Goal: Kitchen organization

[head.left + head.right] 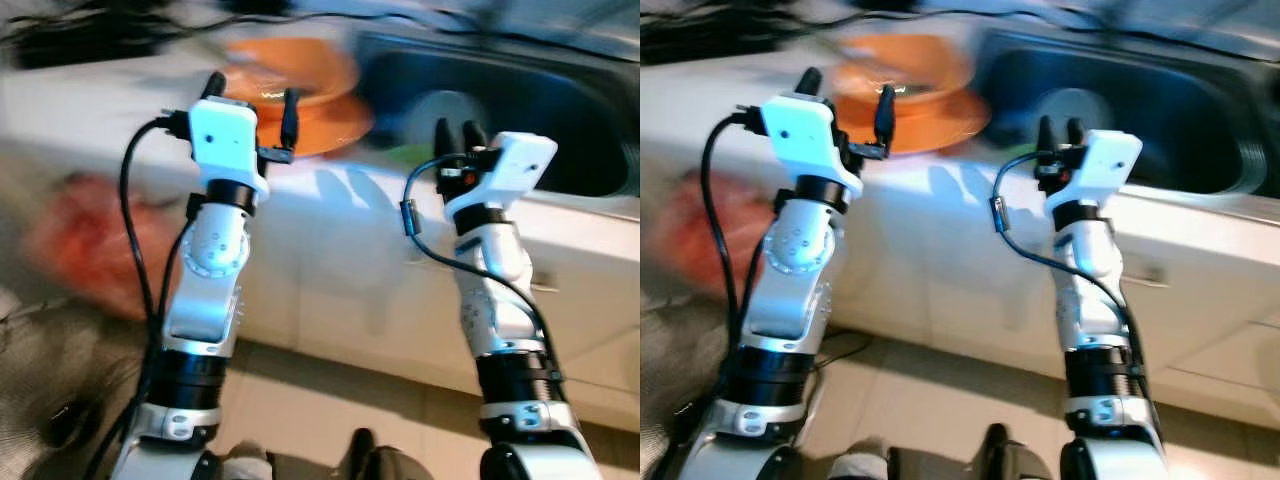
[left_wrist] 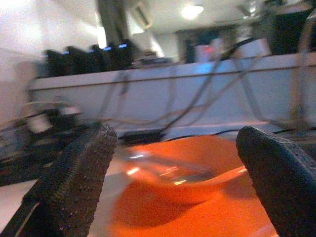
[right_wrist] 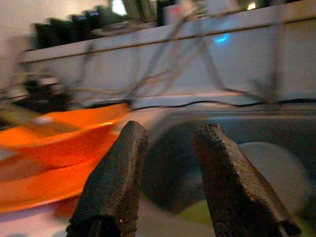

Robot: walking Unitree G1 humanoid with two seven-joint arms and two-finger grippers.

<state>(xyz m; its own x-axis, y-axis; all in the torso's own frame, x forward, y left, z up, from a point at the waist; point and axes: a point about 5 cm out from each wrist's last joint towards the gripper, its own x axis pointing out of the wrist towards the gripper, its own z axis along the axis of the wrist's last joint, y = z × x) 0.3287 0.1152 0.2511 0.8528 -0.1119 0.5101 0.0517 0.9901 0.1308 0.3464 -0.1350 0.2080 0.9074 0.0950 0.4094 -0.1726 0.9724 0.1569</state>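
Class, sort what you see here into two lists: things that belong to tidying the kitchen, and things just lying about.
Belongs to the job:
orange bowl
orange plate under it
sink
left pincer, open, facing the bowl
right pincer, near the sink

Just lying about:
cables along the back wall
red blurred thing at lower left

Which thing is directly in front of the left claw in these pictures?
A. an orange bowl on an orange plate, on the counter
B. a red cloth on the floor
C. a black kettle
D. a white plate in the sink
A: the left claw is open and points at the orange bowl, which sits on the orange plate on the counter, beside the sink.
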